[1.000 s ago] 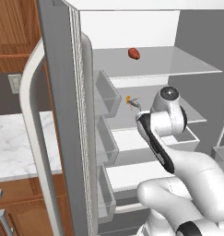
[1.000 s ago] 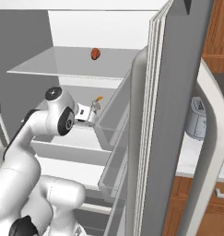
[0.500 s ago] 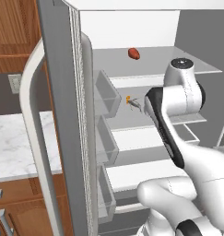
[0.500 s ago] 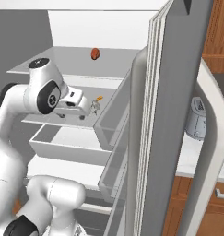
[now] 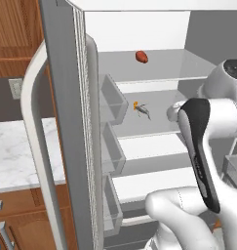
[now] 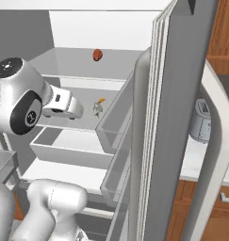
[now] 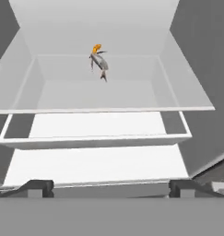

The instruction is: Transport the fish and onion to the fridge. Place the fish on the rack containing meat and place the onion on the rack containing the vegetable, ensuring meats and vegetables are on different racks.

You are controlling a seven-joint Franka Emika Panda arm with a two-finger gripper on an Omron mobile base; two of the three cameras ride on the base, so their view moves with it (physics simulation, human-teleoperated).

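Note:
The fridge stands open. On its middle rack the grey fish lies touching a small orange piece of meat. A red-brown vegetable sits alone on the top rack. My gripper is open and empty, held back in front of the racks and above the fish's level, well apart from it. The onion is out of view.
Clear door bins line the inside of the left door. A pulled-out white drawer sits under the middle rack. The right door stands well apart from my arm. A marble counter lies left, and a grey appliance stands at the right.
My hand has drawn back and away from the fish, which stays where it lay on the middle rack beside the orange piece of meat. The jaws stay open.

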